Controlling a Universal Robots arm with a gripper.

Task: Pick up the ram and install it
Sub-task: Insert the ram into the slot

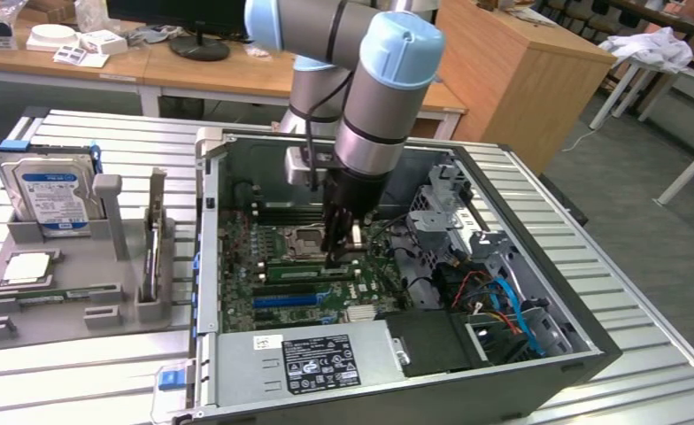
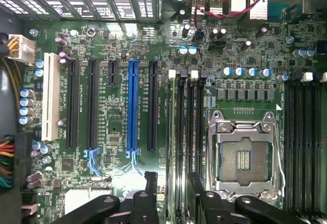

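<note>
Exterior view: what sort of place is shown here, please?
Probably a robotics lab or workshop: a grey robot arm with pale blue joints reaches into an open black computer case on a ribbed metal table, with wooden desks behind.

The arm (image 1: pixel 377 133) hides the motherboard (image 1: pixel 247 257) at three o'clock of the CPU socket (image 1: pixel 304 237), exterior view. The picture's edge cuts off the finger bases of the gripper (image 2: pixel 171 177), wrist view. Print on the power supply label (image 1: pixel 320 361) is too small to read.

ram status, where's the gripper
Gripper open, low over the motherboard. Ram standing in a slot beside the cpu socket, not gripped. Nothing blocking it.
</note>
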